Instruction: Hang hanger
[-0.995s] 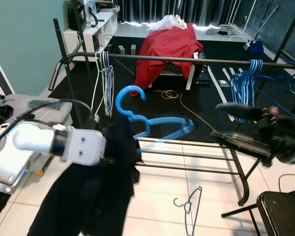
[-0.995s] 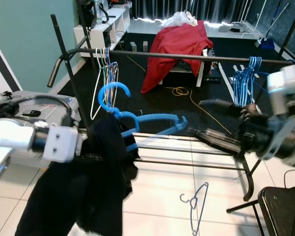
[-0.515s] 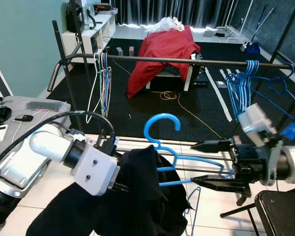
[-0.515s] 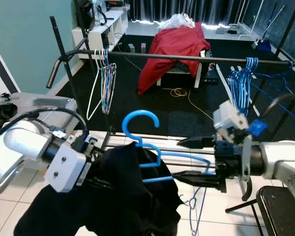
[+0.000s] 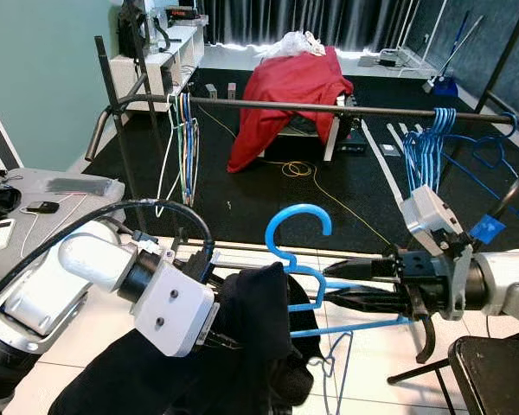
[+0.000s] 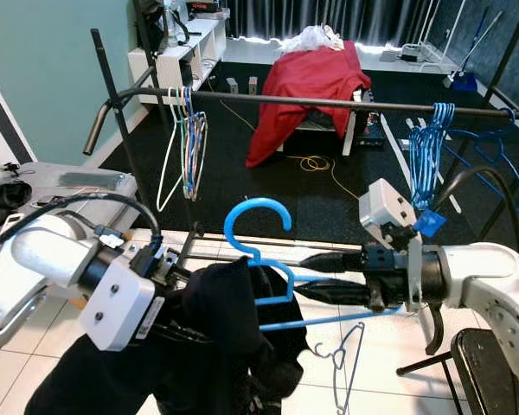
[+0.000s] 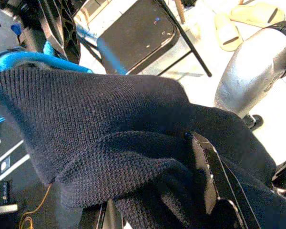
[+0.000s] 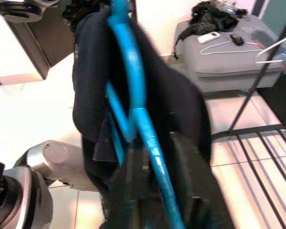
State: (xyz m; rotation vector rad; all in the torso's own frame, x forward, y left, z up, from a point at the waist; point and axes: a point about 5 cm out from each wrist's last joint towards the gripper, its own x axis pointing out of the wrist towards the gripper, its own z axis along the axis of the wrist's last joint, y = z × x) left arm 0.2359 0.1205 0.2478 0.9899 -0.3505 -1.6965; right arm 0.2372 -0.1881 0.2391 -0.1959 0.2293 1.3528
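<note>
A blue hanger (image 5: 299, 226) with a black knit garment (image 5: 251, 346) draped over it is held up in front of me, hook upward. My left gripper (image 5: 218, 334) is shut on the garment's folds; one of its fingers (image 7: 206, 181) is buried in the knit. From the right, my right gripper (image 6: 322, 275) reaches in open, one finger above and one below the hanger's shoulder bar. In the right wrist view the hanger (image 8: 133, 95) runs between the blurred fingers. The clothes rail (image 5: 329, 106) crosses behind, higher and farther away.
Thin hangers (image 5: 183, 147) hang at the rail's left end and blue ones (image 5: 428, 147) at its right. A red cloth (image 5: 285, 82) lies beyond. A loose hanger (image 6: 342, 354) is on the tiles, a black chair (image 5: 495, 372) at right, a grey bench (image 5: 60, 186) at left.
My right gripper's fingers have drawn closer together around the hanger's shoulder bar. The hanger and garment have shifted slightly toward it. The view stayed steady over the last second.
</note>
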